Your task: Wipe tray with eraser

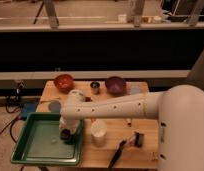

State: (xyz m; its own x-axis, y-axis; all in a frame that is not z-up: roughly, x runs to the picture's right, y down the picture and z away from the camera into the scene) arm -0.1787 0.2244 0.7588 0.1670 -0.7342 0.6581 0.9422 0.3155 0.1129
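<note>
The green tray [37,142] lies at the front left corner of the wooden table. My white arm reaches from the right down into it. My gripper [66,134] is over the tray's right side, near its right rim. It is shut on the small dark eraser [66,136], which is held above the tray floor. The wrist hides most of the fingers.
On the table stand an orange bowl [63,81], a small metal cup [95,87], a purple bowl [115,85] and a white cup [98,132] just right of the tray. A black long-handled brush [120,150] lies at the front right. A railing runs behind the table.
</note>
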